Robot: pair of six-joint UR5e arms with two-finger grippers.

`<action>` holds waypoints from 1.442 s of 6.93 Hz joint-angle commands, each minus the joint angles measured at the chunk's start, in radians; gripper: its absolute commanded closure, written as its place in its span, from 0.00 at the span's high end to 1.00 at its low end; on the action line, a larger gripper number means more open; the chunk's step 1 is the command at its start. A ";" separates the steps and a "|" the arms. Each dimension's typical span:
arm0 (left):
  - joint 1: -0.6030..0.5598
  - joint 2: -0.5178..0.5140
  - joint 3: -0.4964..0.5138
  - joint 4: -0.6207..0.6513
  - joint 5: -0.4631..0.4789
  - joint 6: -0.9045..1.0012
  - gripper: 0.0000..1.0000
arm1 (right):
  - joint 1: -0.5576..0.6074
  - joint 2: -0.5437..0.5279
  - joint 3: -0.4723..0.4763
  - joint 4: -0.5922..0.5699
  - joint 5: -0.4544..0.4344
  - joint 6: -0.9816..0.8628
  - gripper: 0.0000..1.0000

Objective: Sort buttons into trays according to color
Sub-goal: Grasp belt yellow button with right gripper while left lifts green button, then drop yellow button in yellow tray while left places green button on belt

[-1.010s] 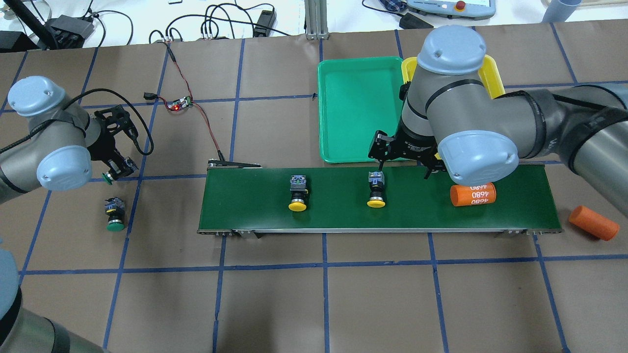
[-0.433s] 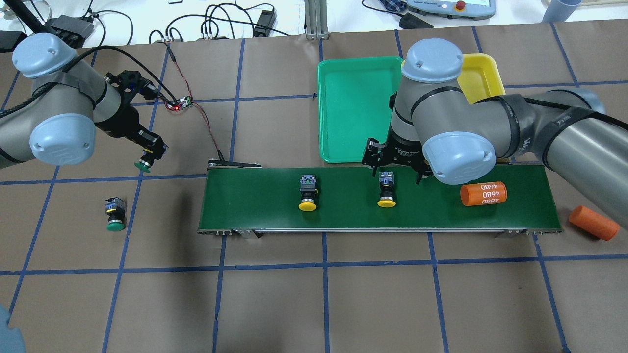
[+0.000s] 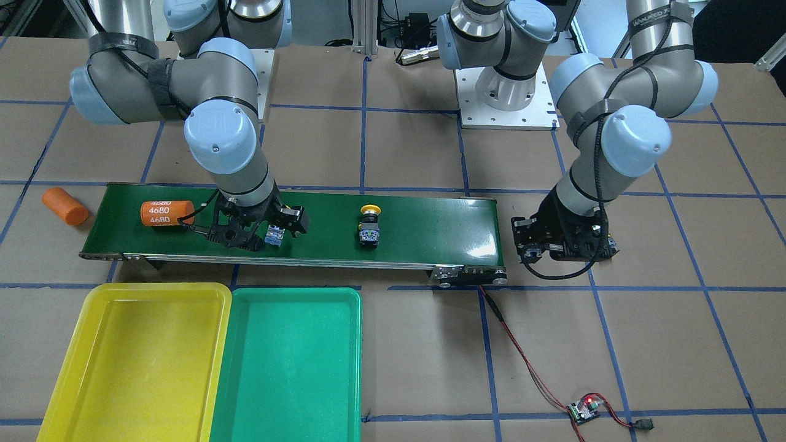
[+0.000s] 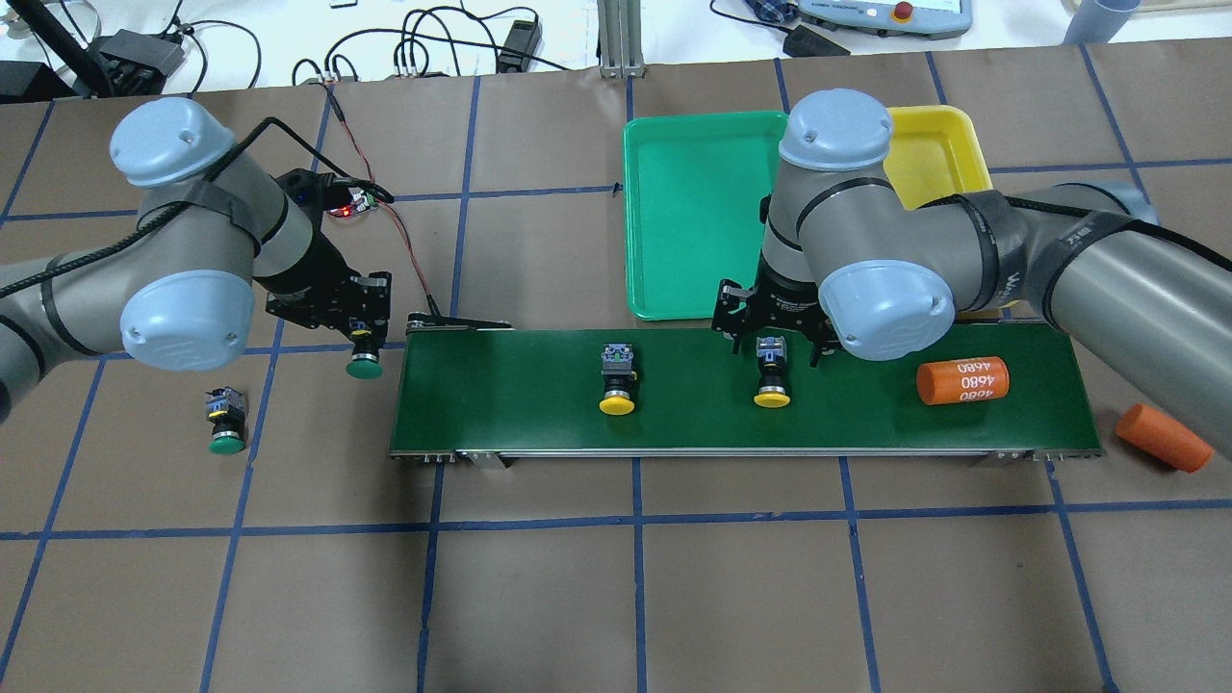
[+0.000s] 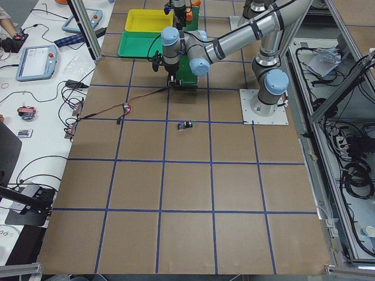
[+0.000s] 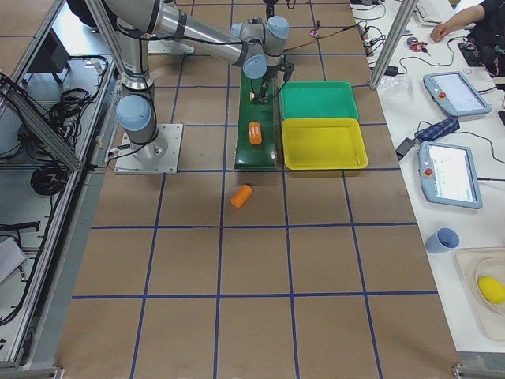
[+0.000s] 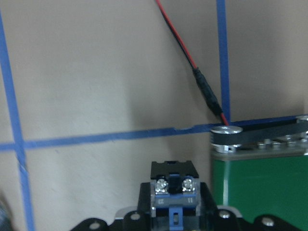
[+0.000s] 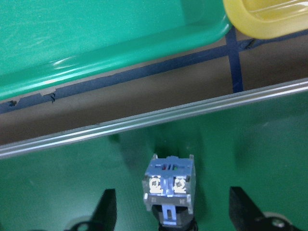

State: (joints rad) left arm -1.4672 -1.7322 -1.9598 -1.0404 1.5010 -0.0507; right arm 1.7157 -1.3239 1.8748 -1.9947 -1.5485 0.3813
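Observation:
My left gripper (image 4: 364, 337) is shut on a green-capped button (image 4: 364, 367), held level just off the conveyor's left end; its switch body shows in the left wrist view (image 7: 173, 192). A second green button (image 4: 225, 423) lies on the table to the left. Two yellow-capped buttons lie on the belt, one mid-belt (image 4: 616, 385) and one (image 4: 772, 377) between the open fingers of my right gripper (image 4: 772, 339). The right wrist view shows that button's body (image 8: 169, 185) with a finger (image 8: 108, 209) on each side, apart from it. The green tray (image 4: 698, 212) and yellow tray (image 4: 938, 144) stand empty behind the belt.
The dark-green conveyor belt (image 4: 500, 404) runs across the middle. An orange cylinder marked 4680 (image 4: 962, 381) lies on its right part, and another orange cylinder (image 4: 1165, 437) lies on the table off its right end. A red-black wire with a small circuit board (image 3: 583, 410) runs from the belt's left end.
My left arm carried the green button rightward to the belt's left end. The belt's buttons and cylinder drifted right, and my right gripper came down over the yellow button and now straddles it.

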 commanded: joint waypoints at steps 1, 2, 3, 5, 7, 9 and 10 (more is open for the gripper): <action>-0.183 -0.026 -0.005 0.019 0.045 -0.364 0.00 | -0.014 0.011 0.000 0.008 -0.004 -0.010 0.00; -0.205 -0.024 -0.013 0.014 0.044 -0.357 0.00 | -0.021 0.005 -0.003 0.016 -0.005 -0.010 0.00; -0.206 -0.029 -0.014 0.011 0.044 -0.318 0.00 | -0.028 -0.003 -0.014 0.016 -0.036 -0.012 0.00; -0.203 -0.026 -0.002 0.017 0.057 -0.209 1.00 | -0.075 -0.059 -0.128 0.124 -0.057 -0.021 0.00; -0.168 0.009 0.040 -0.010 0.123 0.067 1.00 | -0.203 -0.052 -0.161 0.111 -0.078 -0.251 0.00; 0.016 0.019 0.070 -0.079 0.131 0.252 1.00 | -0.296 0.059 -0.174 -0.064 -0.079 -0.422 0.00; 0.118 0.002 0.067 -0.067 0.136 0.262 1.00 | -0.326 0.146 -0.177 -0.178 -0.093 -0.500 0.00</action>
State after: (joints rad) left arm -1.4740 -1.7189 -1.8950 -1.1089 1.6332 0.1577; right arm 1.4345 -1.2740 1.7034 -2.0310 -1.6293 -0.0159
